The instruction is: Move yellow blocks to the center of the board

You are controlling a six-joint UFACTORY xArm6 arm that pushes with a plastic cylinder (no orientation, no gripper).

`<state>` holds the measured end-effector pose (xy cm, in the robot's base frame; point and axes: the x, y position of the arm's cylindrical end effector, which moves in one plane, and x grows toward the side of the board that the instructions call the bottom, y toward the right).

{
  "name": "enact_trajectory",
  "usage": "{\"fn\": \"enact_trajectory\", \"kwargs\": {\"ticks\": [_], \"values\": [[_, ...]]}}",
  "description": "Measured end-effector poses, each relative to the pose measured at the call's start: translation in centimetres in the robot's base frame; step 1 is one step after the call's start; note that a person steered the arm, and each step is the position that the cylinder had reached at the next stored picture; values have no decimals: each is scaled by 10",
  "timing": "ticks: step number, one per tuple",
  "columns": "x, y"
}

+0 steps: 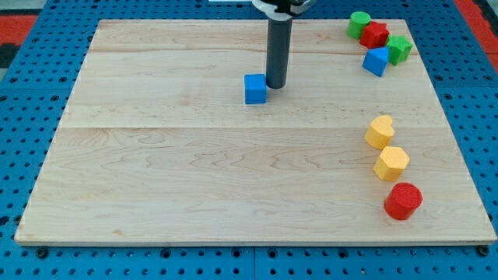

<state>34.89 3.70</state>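
Observation:
A yellow heart-shaped block [380, 131] lies near the board's right edge, below mid-height. A yellow hexagonal block [391, 163] sits just below it, almost touching. My tip [276, 84] rests on the board above the centre, right beside the upper right corner of a blue cube [254, 89]. The tip is far to the left of both yellow blocks.
A red cylinder [403, 201] lies just below the yellow hexagon. At the top right corner sits a cluster: a green cylinder [359, 24], a red block [375, 34], a green block [399, 49] and a blue block [376, 61]. The wooden board [156, 179] lies on a blue pegboard.

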Motion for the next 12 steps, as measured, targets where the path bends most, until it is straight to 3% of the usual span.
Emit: {"fn": "enact_trajectory", "kwargs": {"ticks": [2,5,6,7,9,10,11,12], "values": [[3,-29],[43,243],[102,253],[120,207],[112,75],[76,63],[65,3],[64,14]]}}
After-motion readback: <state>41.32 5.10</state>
